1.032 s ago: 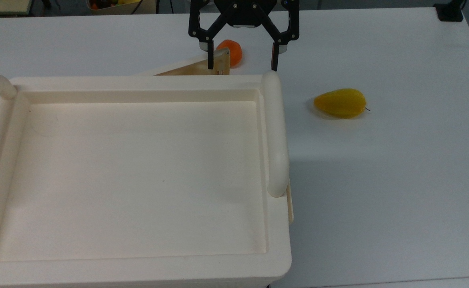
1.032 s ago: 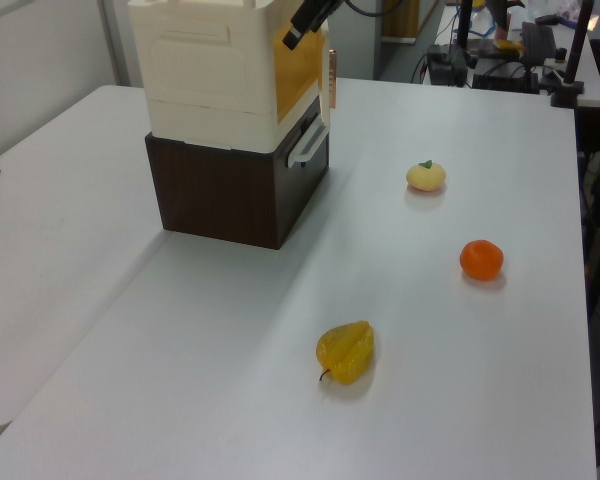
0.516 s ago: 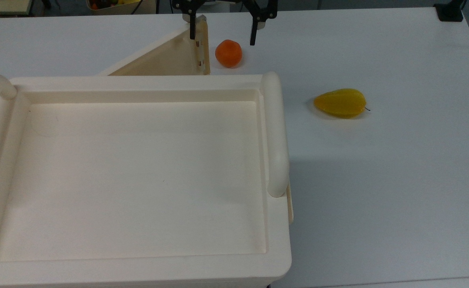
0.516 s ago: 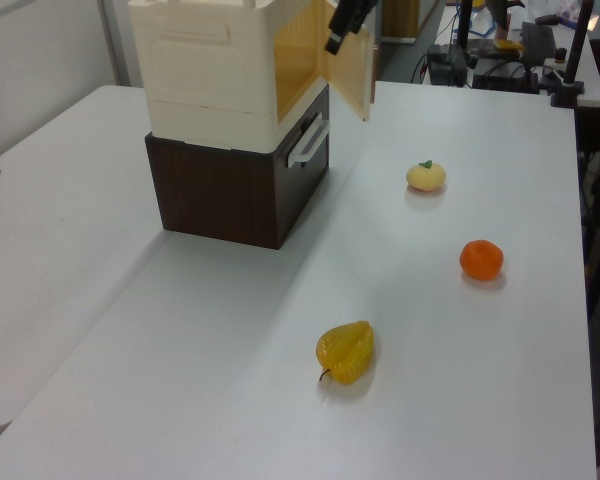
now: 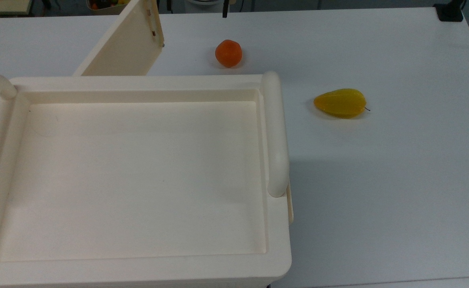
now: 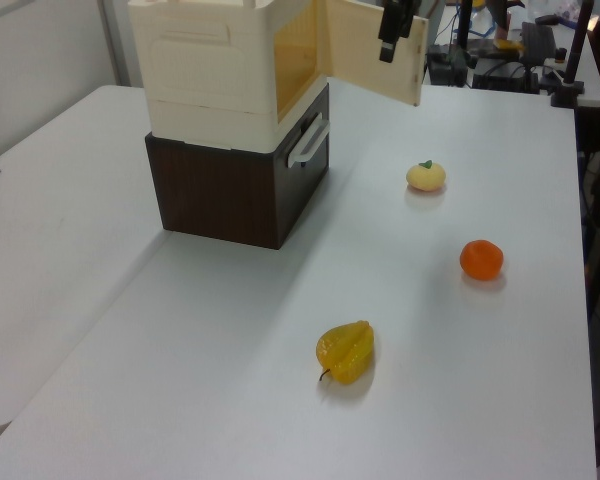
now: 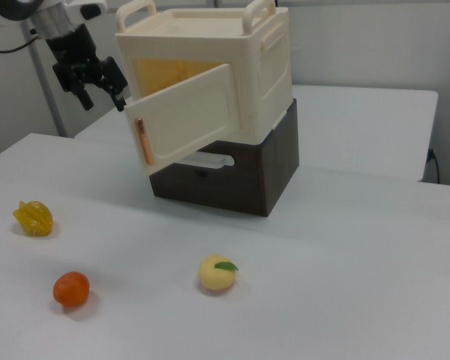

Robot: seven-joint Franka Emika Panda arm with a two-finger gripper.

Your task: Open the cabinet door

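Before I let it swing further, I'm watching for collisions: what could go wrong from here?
The gripper is beside the cabinet door's free edge; a wider swing could make it slip off or strain the hinge. The cream cabinet only rests on the dark brown box, so a sideways pull might shift it.

Pincer [image 6: 391,40] top cut off (left view), arm too.
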